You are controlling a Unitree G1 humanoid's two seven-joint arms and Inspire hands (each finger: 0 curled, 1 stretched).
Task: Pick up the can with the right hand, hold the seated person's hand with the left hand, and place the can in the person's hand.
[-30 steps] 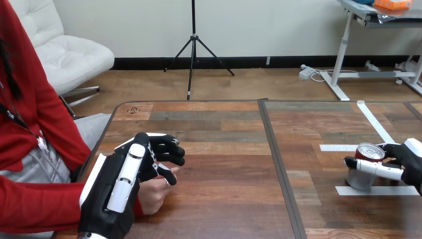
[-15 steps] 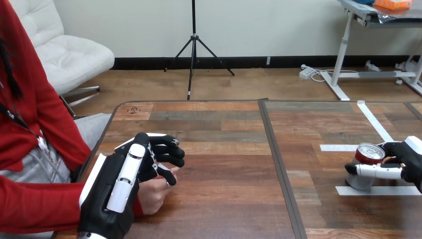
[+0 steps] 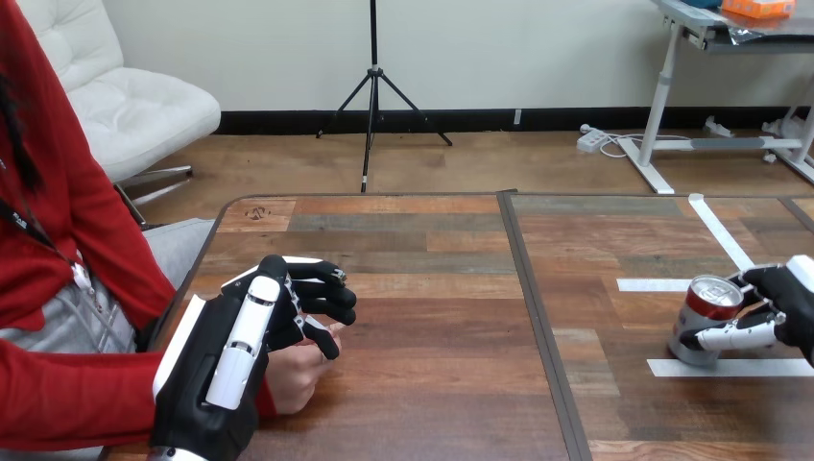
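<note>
At the left, the left hand (image 3: 240, 355) is curling its fingers over the person's hand (image 3: 299, 373), which is lying on the tabletop (image 3: 432, 288) near its left edge, closed and only partly covered by the robot's hand. That part of the task looks to be in place. Far to the right, well apart from that pair, the right hand (image 3: 792, 309) is clamping on the can (image 3: 706, 309), with the thumb crossing the near side and the fingers wrapping behind it. The can is standing close to upright, and its base seems to be touching the tabletop just beside a strip of white tape (image 3: 739, 367). The step in hand is judged to be the pick-up, with the grasp made and the lift not yet begun. The next move is calling for a clean lift and a long carry leftward, and the person's hand will likely need opening to take the can. The tabletop is showing wood planks in mixed browns, and a dark seam (image 3: 538, 317) is running down its middle.
</note>
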